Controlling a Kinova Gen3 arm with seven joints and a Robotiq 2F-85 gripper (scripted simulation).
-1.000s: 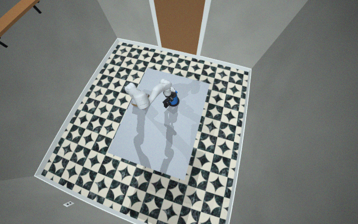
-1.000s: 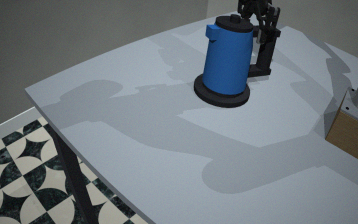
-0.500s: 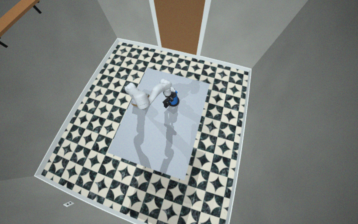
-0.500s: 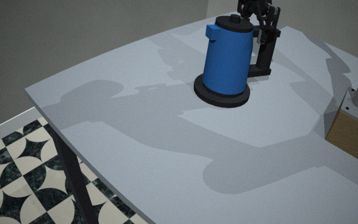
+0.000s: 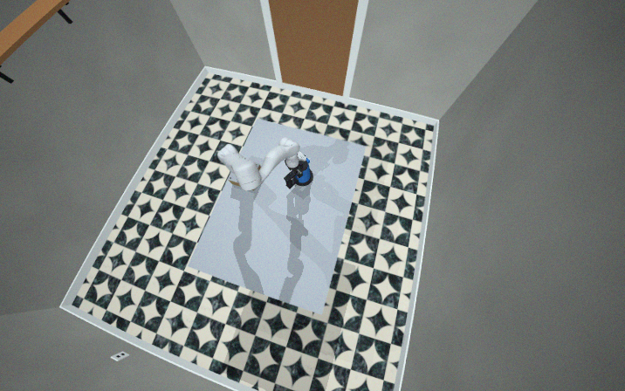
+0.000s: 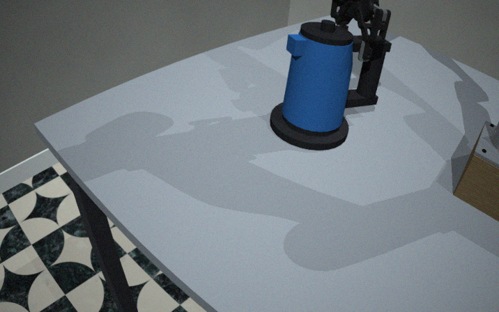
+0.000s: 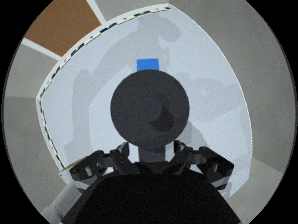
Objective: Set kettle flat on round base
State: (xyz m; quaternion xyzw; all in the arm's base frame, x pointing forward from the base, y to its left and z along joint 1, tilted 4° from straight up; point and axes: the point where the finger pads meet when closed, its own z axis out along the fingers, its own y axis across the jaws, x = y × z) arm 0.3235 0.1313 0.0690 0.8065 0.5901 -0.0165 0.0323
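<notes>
The blue kettle [image 6: 316,84] [image 5: 305,173] [image 7: 149,110] with a black lid stands on its round black base [image 6: 306,138] at the back of the table. It looks upright and its bottom ring sits inside the base's rim. Its blue spout [image 6: 295,44] [image 7: 148,64] points away from the gripper. The black handle bar [image 6: 369,79] is on the far side. My gripper [image 6: 371,38] [image 7: 151,147] [image 5: 291,177] is open. Its fingers stand on either side of the top of the handle, apart from it. The stud is hidden under the kettle.
The grey table [image 6: 184,220] [image 5: 276,239] has its left edge near a dark leg [image 6: 102,242]. The arm's wooden mounting block [image 6: 478,187] stands at the right edge. Arm shadows cross the table top.
</notes>
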